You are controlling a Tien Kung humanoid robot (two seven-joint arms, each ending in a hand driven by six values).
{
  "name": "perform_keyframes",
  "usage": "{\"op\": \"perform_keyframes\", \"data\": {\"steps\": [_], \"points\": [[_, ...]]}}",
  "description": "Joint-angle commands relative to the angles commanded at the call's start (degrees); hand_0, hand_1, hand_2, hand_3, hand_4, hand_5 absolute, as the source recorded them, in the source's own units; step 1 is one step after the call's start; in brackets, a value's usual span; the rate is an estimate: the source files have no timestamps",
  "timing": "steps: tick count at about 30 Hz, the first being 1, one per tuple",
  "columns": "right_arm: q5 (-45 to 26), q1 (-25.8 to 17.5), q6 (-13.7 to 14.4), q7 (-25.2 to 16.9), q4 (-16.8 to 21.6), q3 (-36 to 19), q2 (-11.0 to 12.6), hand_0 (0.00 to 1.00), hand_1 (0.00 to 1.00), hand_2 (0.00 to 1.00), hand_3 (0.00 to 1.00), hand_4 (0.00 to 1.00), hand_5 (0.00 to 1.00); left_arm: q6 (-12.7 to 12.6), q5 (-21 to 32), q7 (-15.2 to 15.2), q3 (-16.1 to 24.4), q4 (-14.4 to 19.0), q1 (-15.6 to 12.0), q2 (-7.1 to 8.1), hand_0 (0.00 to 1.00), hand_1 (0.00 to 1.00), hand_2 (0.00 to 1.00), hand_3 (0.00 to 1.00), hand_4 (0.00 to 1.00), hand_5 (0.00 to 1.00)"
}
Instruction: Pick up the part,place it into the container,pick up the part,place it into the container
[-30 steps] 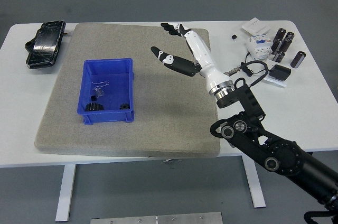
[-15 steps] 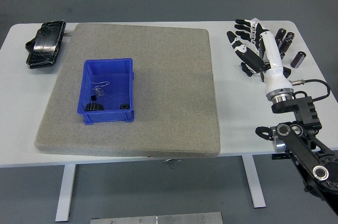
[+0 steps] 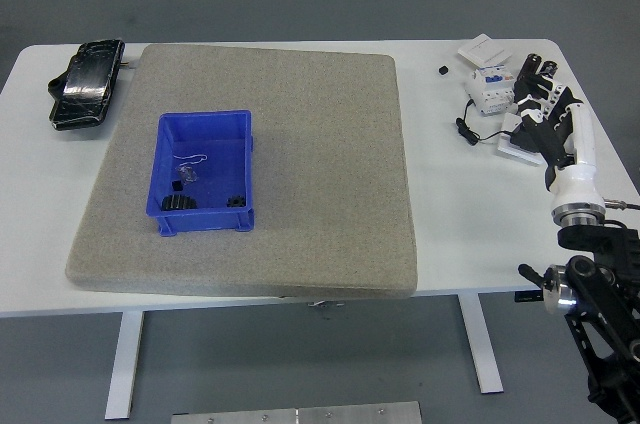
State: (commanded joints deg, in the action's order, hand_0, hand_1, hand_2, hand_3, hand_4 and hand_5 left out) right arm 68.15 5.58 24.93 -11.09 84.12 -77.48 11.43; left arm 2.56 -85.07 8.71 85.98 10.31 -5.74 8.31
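White table (image 3: 300, 279) w/ grey mat (image 3: 320, 174), blue container (image 3: 203, 172) on mat's left half, right hand (image 3: 548, 122) over table's far-right side.
Far left, off the mat: black pouch-like item (image 3: 84, 83) near the table's back-left corner. Container is upright; inside, along its near wall, sit a dark gear-like part (image 3: 177, 203) and a smaller dark part (image 3: 236, 200), plus a thin pale wire piece (image 3: 190, 158) nearer the middle. Right of the mat: small black bit (image 3: 442, 70), white card (image 3: 482, 48), white electrical module (image 3: 491, 88) w/ black cable (image 3: 466, 129), dark cylinders (image 3: 538, 68) by the back-right corner. Right hand's fingers are partly curled, reaching toward the cylinders; can't tell if touching.
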Motion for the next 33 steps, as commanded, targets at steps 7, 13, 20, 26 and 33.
{"op": "perform_keyframes", "data": {"steps": [7, 13, 20, 26, 33], "points": [[0.39, -0.36, -0.20, 0.01, 1.12, -1.57, -0.13, 0.720, 0.672, 0.716, 0.683, 0.763, 0.484, 0.02, 0.49, -0.14, -0.38, 0.00, 0.40, 0.21, 0.663, 0.618, 0.581, 0.583, 0.675, 0.526], [0.51, -0.62, -0.80, 0.01, 2.19, -2.21, -0.14, 0.715, 0.670, 0.716, 0.684, 0.758, 0.471, 0.00, 0.62, -0.01, -0.45, 0.00, 0.40, 0.26, 0.664, 0.618, 0.579, 0.582, 0.677, 0.514], [0.65, -0.59, -1.79, -0.06, 2.94, -2.31, -0.23, 0.716, 0.668, 0.717, 0.685, 0.738, 0.446, 0.02, 0.87, 0.12, -0.66, 0.00, 0.43, 0.13, 0.663, 0.618, 0.579, 0.581, 0.675, 0.509], [1.39, -0.46, -2.86, 0.81, 2.60, -1.84, -0.07, 0.716, 0.669, 0.717, 0.686, 0.739, 0.440, -0.07, 1.16, 0.30, -0.66, 0.00, 0.32, 0.35, 0.663, 0.619, 0.578, 0.580, 0.674, 0.506], [2.81, 0.33, -4.86, 2.97, 1.85, -0.30, 0.11, 0.717, 0.672, 0.731, 0.711, 0.756, 0.433, -0.10, -0.81, 1.13, 1.41, 0.00, 0.12, -0.04, 0.663, 0.619, 0.577, 0.580, 0.674, 0.504]]}}
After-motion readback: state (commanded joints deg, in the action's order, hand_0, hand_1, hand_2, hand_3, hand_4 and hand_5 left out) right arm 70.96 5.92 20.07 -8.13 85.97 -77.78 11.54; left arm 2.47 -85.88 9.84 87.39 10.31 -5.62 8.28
